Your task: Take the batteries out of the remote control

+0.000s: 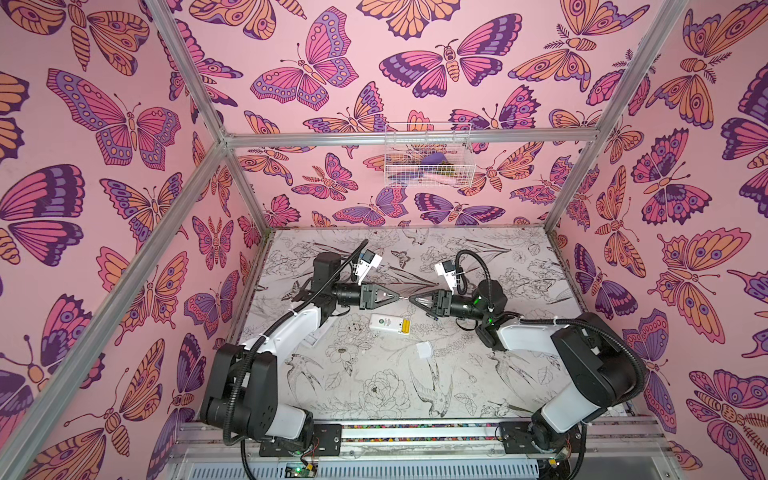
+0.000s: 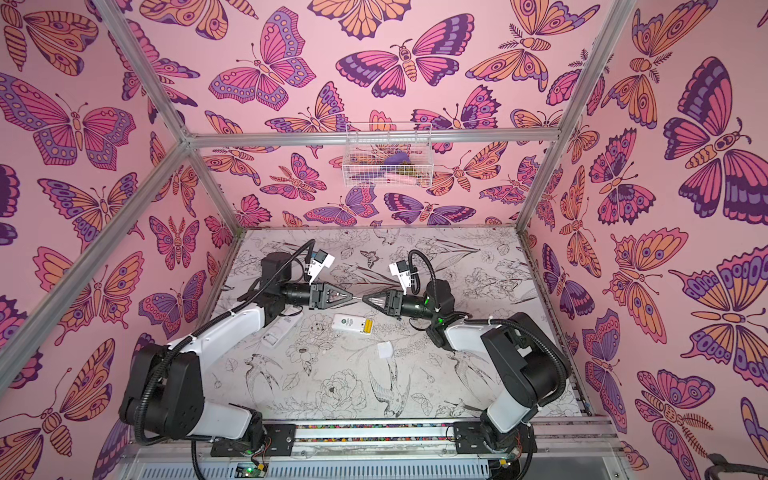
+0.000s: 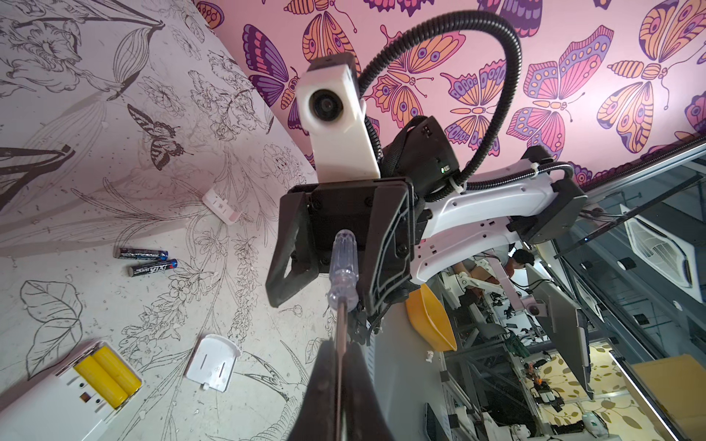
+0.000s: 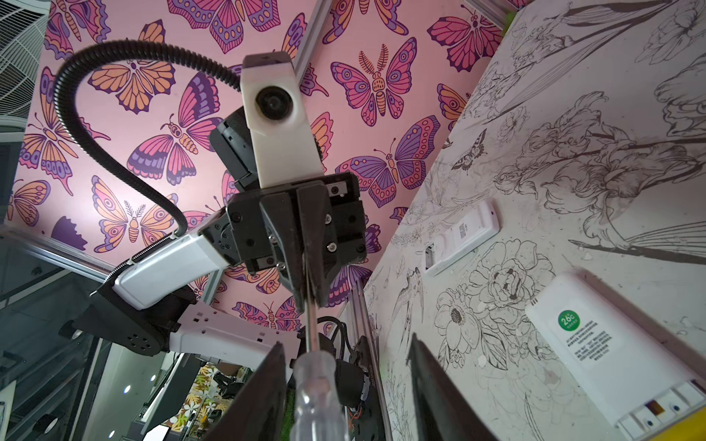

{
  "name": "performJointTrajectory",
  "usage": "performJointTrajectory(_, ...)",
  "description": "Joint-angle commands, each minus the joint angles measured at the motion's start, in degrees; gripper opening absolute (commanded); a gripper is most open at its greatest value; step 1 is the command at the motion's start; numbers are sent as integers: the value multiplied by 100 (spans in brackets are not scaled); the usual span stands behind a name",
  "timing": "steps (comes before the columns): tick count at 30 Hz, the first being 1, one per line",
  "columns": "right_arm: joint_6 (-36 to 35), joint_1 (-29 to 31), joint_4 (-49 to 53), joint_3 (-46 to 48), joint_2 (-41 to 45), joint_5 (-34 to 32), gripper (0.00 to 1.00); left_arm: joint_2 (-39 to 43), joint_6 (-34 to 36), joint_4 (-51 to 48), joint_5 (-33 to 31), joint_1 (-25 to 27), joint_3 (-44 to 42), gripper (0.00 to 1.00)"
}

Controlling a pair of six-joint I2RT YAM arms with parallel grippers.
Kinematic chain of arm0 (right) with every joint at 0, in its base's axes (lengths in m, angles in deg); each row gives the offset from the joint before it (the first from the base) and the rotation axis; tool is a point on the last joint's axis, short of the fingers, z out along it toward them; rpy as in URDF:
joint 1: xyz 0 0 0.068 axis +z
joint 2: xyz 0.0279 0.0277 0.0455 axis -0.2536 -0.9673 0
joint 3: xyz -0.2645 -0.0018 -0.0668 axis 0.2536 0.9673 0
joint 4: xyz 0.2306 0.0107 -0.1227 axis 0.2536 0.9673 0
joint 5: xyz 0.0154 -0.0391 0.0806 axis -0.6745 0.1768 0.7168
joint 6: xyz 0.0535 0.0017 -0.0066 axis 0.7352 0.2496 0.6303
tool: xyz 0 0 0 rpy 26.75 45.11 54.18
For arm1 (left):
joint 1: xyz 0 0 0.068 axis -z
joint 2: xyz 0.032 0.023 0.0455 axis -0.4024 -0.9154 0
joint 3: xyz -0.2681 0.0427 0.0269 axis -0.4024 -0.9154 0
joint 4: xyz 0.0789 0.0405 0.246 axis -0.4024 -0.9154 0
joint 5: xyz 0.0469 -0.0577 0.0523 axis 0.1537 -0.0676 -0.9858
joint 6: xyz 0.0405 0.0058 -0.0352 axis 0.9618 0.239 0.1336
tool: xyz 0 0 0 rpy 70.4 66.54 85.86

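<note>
The white remote control (image 1: 384, 323) (image 2: 347, 323) lies face down mid-table, its end compartment open with two yellow batteries (image 1: 404, 327) (image 2: 367, 327) (image 3: 109, 376) inside. Two black batteries (image 3: 147, 260) lie loose on the table. Above the remote, my left gripper (image 1: 397, 298) (image 3: 339, 351) is shut on the metal shaft of a clear-handled screwdriver (image 3: 342, 267) (image 4: 317, 397). My right gripper (image 1: 411, 299) (image 4: 347, 343) faces it tip to tip. Its jaws stand open around the handle, with a clear gap on one side.
A white cover plate (image 1: 424, 350) (image 3: 212, 367) lies near the remote, and a smaller one (image 3: 221, 206) farther off. A second white remote (image 2: 279, 332) (image 4: 462, 238) lies under the left arm. A wire basket (image 1: 428, 156) hangs on the back wall.
</note>
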Motion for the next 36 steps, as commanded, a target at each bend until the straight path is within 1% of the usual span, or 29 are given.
performJointTrajectory(1,81,97,-343,3,-57,-132,48,51,-10,229,142,-68,-55,0)
performJointTrajectory(6,121,374,-460,-265,-261,-141,44,-18,32,229,27,-33,-159,0)
performJointTrajectory(11,208,483,-659,-357,-447,-265,39,29,112,233,8,-33,-292,0)
performJointTrajectory(16,214,357,-731,-248,-315,-391,38,60,120,230,6,-59,-309,0)
performJointTrajectory(22,219,246,-748,-146,-146,-372,37,43,135,233,-121,-92,-363,0)
performJointTrajectory(27,249,271,-748,-155,-209,-329,26,19,81,231,-214,-94,-345,0)
performJointTrajectory(29,226,290,-741,-155,-235,-300,21,20,85,225,-207,-94,-337,0)
performJointTrajectory(33,166,282,-741,-128,-289,-274,7,15,86,211,-254,-112,-319,0)
performJointTrajectory(36,161,216,-741,-62,-290,-274,0,7,127,131,-375,-150,-269,1)
